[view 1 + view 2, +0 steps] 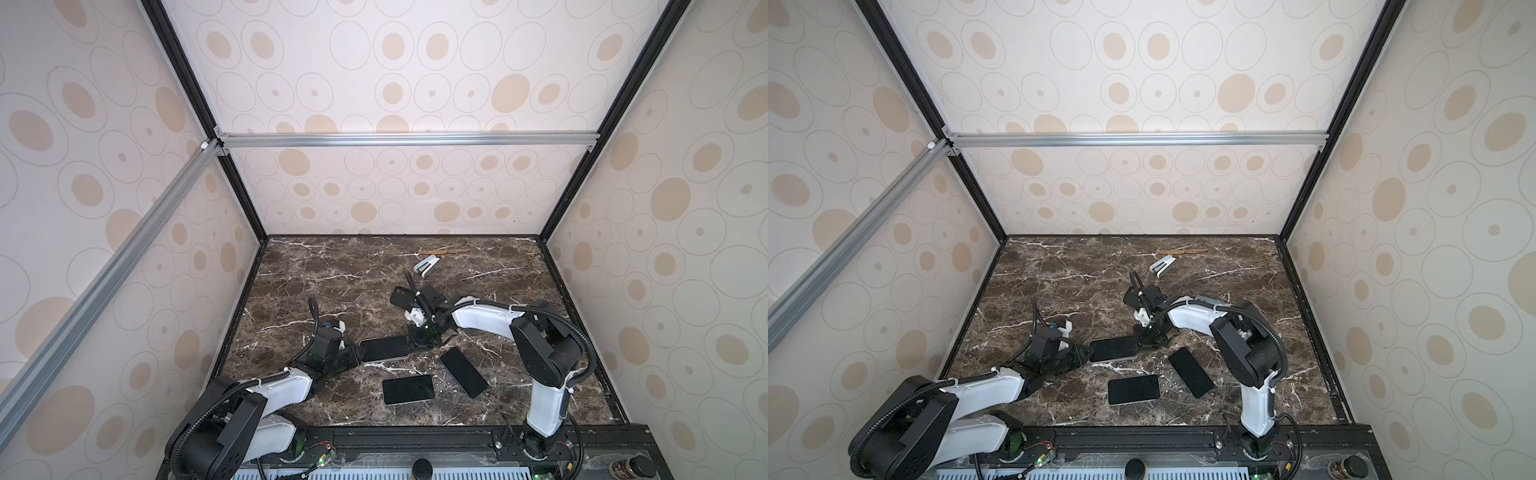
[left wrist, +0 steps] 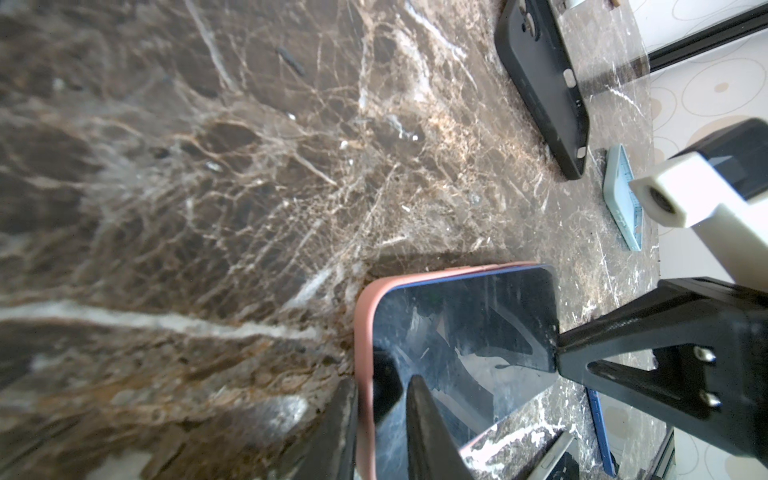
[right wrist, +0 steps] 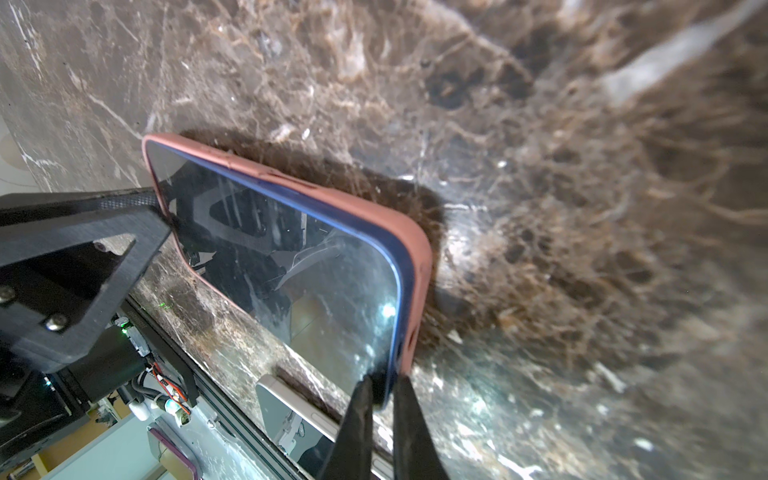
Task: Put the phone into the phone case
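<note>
In both top views the left arm (image 1: 232,428) fills the lower left. At lower centre the phone (image 1: 384,348) lies flat on the marble table (image 1: 332,286), between the left gripper (image 1: 360,352) and the right gripper (image 1: 414,342).

Left wrist view: narrow jaws clamp one end of the pink phone case (image 2: 363,332), with the phone lying in it.

Right wrist view: the fingers (image 3: 357,415), almost together, meet the phone's blue edge, which shows above the case rim.

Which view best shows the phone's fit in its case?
Right wrist: phone and case nearly whole, close up, blue edge above the pink rim. Left wrist shows most of them too; both top views only a small dark screen.
</note>
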Controlling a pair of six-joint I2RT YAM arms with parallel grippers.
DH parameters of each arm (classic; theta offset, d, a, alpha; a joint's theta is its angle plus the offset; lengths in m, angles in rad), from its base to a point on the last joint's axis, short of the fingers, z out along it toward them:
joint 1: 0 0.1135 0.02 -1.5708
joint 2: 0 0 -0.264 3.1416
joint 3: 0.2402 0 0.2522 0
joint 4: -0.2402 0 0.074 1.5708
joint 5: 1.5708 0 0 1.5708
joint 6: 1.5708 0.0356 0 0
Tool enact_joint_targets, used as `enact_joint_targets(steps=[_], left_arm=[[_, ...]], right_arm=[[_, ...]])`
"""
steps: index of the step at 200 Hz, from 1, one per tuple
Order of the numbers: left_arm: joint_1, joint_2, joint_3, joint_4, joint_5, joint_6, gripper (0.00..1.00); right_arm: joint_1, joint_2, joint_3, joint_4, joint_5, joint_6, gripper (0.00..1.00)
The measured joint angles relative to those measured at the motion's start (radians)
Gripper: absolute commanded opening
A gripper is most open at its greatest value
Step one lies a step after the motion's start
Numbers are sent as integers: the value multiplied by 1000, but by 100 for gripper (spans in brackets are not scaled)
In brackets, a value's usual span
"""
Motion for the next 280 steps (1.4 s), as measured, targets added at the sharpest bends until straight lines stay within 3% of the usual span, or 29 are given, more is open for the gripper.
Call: enact_joint_targets(steps=[194, 280], left_arm=[[0, 16, -3, 31, -8, 0, 22], [2, 28, -3, 50, -11, 0, 22]], right_arm=[[4, 50, 62, -76, 9, -51, 12], [87, 65, 133, -166, 212, -77, 10]])
